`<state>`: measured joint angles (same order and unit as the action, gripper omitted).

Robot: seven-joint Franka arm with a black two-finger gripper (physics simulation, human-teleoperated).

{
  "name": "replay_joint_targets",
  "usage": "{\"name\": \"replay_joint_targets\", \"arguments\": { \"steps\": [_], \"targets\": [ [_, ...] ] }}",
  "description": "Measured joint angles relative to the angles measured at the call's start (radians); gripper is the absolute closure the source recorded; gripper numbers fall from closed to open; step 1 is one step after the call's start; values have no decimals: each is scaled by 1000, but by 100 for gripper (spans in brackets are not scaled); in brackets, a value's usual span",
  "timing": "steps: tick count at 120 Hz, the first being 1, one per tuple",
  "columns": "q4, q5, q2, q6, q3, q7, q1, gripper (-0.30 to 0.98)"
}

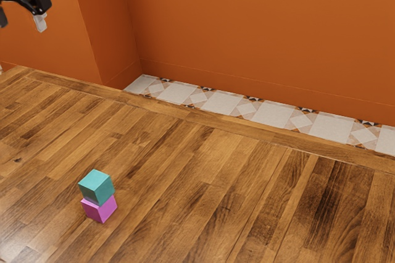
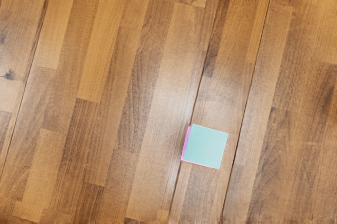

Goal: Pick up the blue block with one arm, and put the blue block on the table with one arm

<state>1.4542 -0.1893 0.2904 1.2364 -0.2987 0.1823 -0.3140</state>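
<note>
Our jaws stand released and apart with nothing between them, one finger cut by the frame's edge. The gripper hangs in the upper left corner of the exterior view. The blue block, a teal shade, sits in the lower left of that view, on top of the pink block, which rests on the table.

Our main worry is the stack. If we come down off-centre, a finger could land on the blue block's top or knock it off its support. If we go too low before closing, we would probably pinch the pink block too and lift both. The faces look turned relative to our camera, so closing without matching that angle could twist the block in our grip or let it slip. Later, setting it down too near the pink block could leave it leaning, and releasing it too high could tumble it.

As for the arm's pose, we hold the hand well above the wood and well apart from the stack, fingers pointing down. The wrist view looks down onto the blue block, a sliver of pink along one side. We judge that the approach must come next: align over the block, then descend.
</note>
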Motion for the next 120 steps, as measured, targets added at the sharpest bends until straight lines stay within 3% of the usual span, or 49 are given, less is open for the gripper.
{"name": "replay_joint_targets", "arguments": {
  "steps": [25,37,47,86,120],
  "targets": [
    [13,-6,-24,-42,20,8,-74,0],
    [57,-1,11,-53,129,4,57,0],
    [163,10,74,-34,184,0,101,0],
    [556,84,232,167,225,-56,147,0],
    [771,65,300,313,258,-89,227,0]
  ]
}}
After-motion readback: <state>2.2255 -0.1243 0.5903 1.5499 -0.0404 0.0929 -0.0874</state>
